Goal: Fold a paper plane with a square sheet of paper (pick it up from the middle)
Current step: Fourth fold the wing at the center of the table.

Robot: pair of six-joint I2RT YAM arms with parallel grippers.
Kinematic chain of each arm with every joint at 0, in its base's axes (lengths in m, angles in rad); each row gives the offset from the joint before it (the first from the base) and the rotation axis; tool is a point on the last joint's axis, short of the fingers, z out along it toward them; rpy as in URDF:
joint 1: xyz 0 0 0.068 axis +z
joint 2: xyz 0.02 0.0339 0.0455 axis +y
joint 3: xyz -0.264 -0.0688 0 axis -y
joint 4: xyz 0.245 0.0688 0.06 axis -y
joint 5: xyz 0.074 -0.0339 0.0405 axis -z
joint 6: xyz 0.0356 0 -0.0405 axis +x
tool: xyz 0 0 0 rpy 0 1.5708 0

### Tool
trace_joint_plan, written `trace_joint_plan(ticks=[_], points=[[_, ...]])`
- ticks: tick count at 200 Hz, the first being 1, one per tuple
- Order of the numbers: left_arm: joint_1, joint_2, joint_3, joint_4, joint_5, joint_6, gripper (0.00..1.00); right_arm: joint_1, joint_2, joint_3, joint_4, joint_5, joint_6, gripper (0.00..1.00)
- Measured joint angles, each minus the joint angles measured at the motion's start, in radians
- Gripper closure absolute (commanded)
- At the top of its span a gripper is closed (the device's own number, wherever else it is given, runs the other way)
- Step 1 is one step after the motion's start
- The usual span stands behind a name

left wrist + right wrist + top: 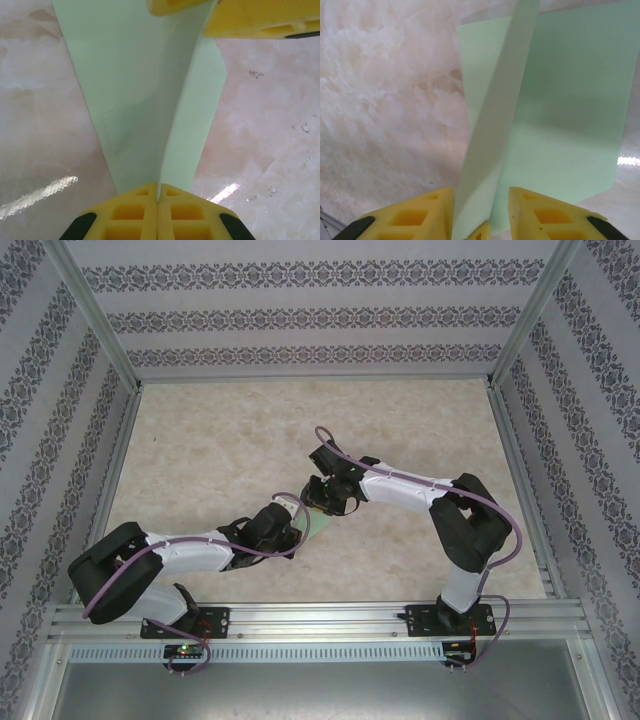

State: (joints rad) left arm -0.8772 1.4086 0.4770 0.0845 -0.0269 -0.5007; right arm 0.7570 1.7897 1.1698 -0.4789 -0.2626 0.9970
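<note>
My left tool (158,192) is clamped tight on the pale green paper sheet (135,100), its two yellow pads meeting on a raised crease. From that pinch the sheet widens away from the tool, one face lit and the other in shade. My right tool (481,195) stands with its fingers apart. A raised flap of the sheet runs up between them, close against the left finger (420,215) with a gap at the other, so nothing is squeezed there. Beside the flap a broad panel spreads right over the marbled counter (385,100); I cannot tell whether it lies flat. From above, the sheet (320,525) sits mid-counter, slightly toward the near edge, between the left tool (288,530) and the right tool (325,502).
</note>
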Motion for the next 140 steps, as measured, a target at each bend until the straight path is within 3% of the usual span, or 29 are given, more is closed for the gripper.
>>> trace_joint_plan(ticks=[42,98,140], points=[[0.000,0.007,0.007,-0.023,0.000,0.008,0.80,0.000,0.003,0.000,0.001,0.000,0.001,0.72],[0.000,0.008,0.007,-0.044,0.000,0.011,0.78,0.000,0.003,0.000,0.008,0.000,0.000,0.75],[0.000,-0.002,0.006,-0.051,0.004,0.011,0.65,0.000,0.003,0.000,0.017,0.000,0.001,0.76]])
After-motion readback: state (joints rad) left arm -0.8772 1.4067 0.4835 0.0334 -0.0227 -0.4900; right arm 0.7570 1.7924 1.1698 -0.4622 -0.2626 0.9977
